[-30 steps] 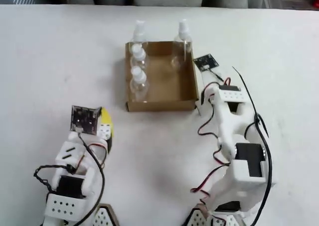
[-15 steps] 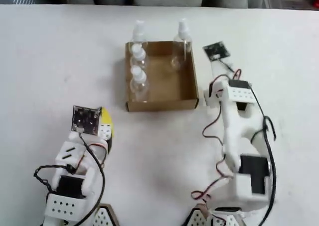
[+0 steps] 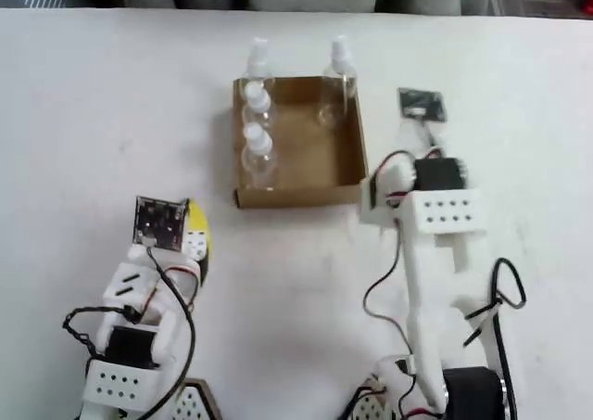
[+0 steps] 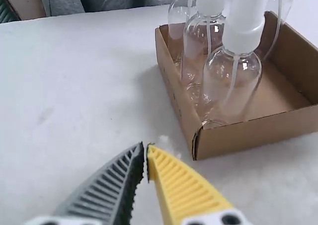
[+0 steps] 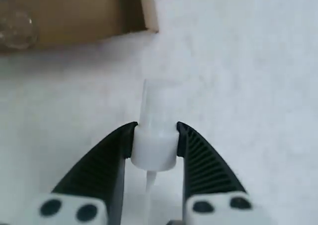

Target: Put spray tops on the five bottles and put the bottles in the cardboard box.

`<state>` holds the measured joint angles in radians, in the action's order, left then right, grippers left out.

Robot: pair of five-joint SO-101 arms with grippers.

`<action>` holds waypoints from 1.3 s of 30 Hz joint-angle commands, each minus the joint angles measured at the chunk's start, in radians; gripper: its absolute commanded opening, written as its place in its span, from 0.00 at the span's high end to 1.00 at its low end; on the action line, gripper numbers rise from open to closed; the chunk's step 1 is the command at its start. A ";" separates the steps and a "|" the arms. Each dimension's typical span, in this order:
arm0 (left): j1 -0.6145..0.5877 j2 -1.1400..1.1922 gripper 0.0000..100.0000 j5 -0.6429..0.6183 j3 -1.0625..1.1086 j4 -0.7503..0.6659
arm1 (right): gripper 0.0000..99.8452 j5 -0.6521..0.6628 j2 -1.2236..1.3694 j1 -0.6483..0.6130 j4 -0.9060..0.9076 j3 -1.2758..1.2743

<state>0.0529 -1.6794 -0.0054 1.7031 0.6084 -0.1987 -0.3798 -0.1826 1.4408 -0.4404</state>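
We see the right gripper (image 5: 155,127) pinching a white spray top (image 5: 153,148) by its fat round middle, with one black finger on each side. A thin tube (image 5: 149,181) hangs down from the spray top between the fingers. The spray top is held over the white table (image 3: 93,114). It is outside the cardboard box (image 3: 296,196) and close to one of the box's corners. From up high, the right arm (image 3: 434,218) is just beside the right side of the box, near its front corner. Four clear bottles (image 3: 258,159) stand upright in the box. Three of them make a row along the left wall, and one stands in the far right corner. Each one has a white cap (image 4: 243,21) on it. The rest of the box floor is bare brown card. The left gripper (image 4: 145,153) is low over the table, near the front left corner of the box and pointing at it. Its grey finger and its yellow finger are pressed almost together, and there is nothing between them. The left arm (image 3: 139,299) is at the front left of the table.
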 commanded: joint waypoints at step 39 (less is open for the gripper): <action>0.176 -0.018 0.97 -0.002 -0.021 0.110 | 0.75 0.275 -0.470 0.154 -0.263 -0.459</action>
<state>0.1419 -1.6794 -0.0069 1.7031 0.6820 0.0130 -0.7250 -0.2056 1.1078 -0.9421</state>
